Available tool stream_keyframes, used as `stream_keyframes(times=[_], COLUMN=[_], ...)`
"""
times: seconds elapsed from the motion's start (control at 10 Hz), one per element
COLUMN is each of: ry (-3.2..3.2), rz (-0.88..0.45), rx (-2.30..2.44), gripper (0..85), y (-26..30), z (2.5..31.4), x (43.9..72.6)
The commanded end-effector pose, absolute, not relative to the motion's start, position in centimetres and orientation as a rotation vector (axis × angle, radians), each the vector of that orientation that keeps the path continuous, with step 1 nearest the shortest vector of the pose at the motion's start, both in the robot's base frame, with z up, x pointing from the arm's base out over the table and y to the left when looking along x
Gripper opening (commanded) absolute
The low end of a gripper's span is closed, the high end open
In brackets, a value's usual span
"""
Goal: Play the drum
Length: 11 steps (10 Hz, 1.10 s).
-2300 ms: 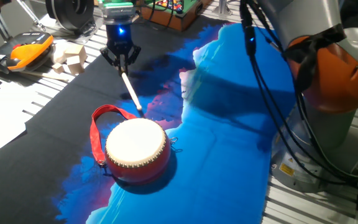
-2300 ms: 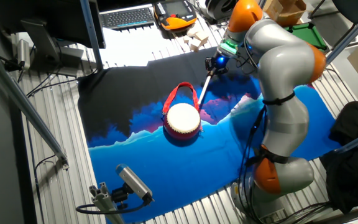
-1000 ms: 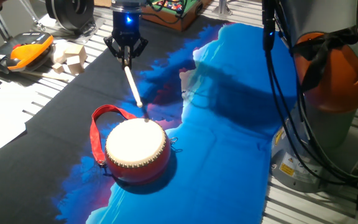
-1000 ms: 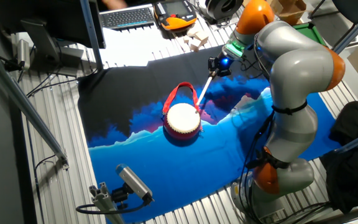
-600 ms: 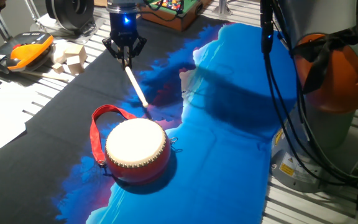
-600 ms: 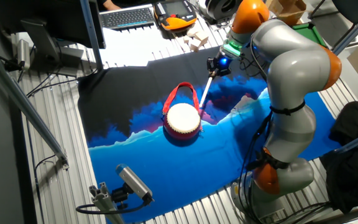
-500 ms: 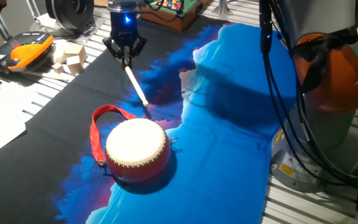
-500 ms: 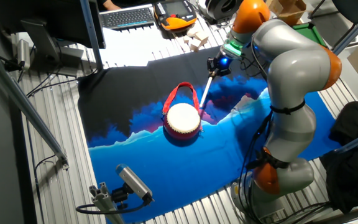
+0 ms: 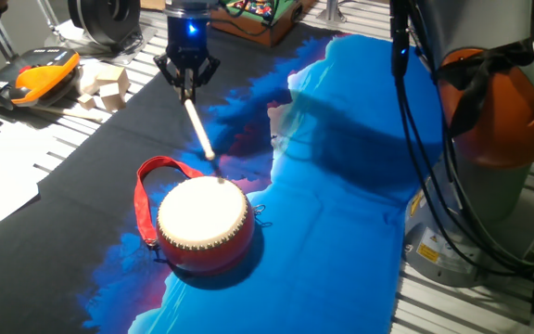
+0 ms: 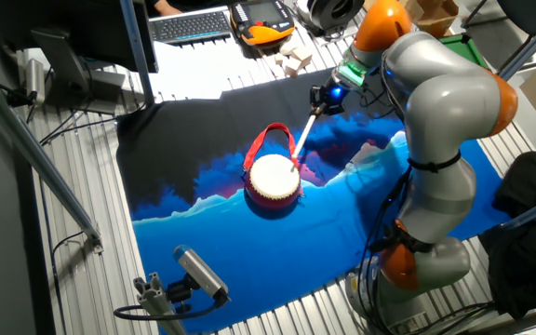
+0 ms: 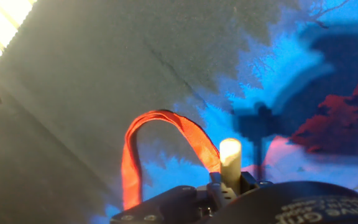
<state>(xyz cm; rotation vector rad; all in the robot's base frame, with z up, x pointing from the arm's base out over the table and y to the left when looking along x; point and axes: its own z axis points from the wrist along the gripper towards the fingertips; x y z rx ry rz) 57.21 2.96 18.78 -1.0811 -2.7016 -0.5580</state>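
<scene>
Gripping one thin white stick [image 9: 197, 130] between clenched fingers, the single gripper [image 9: 186, 74] hangs above the far side of a table draped in a black and blue cloth [image 9: 341, 186]. From one fixed view the stick slants down from the gripper toward the one drum [image 9: 202, 223], its lower tip close to the far rim of the cream skin; whether tip and skin touch cannot be told. The other fixed view shows the same gripper [image 10: 322, 99], the stick [image 10: 301, 140] reaching down to the drum [image 10: 273, 179].

The drum stands upright on the cloth near the middle of the table, where black gives way to blue, its round axis vertical and its head facing up, ringed with studs. One red strap [image 9: 151, 190] loops out from its body across the black cloth, to the left in one fixed view.

The hand view looks along the stick [image 11: 230, 158], its pale end blunt and bright, with the red strap [image 11: 160, 140] arching just beside it over the cloth.

Beyond the cloth's far edge lie a cluster of pale wooden blocks [image 9: 100, 85], one orange and black handheld unit [image 9: 31, 79] and one green-topped tray [image 9: 258, 17] holding small coloured balls.
</scene>
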Motion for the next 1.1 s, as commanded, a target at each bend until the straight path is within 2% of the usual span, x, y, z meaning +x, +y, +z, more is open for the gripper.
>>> stream_keyframes(times=[0.0,0.2,0.6,0.8,1.0], ry=[-2.695,-2.699,-2.733,-2.804,-2.925], rz=[-0.562,-0.576,-0.529,-0.466,-0.307], rx=[-1.095,-1.103,-1.055,-1.078,-1.048], gripper=[0.0,0.0,0.0,0.0,0.0], y=[4.1,5.4,7.9,8.7,8.7], z=[19.0,18.8,16.5,15.8,15.6], x=[57.0,56.6,55.8,55.6,55.9])
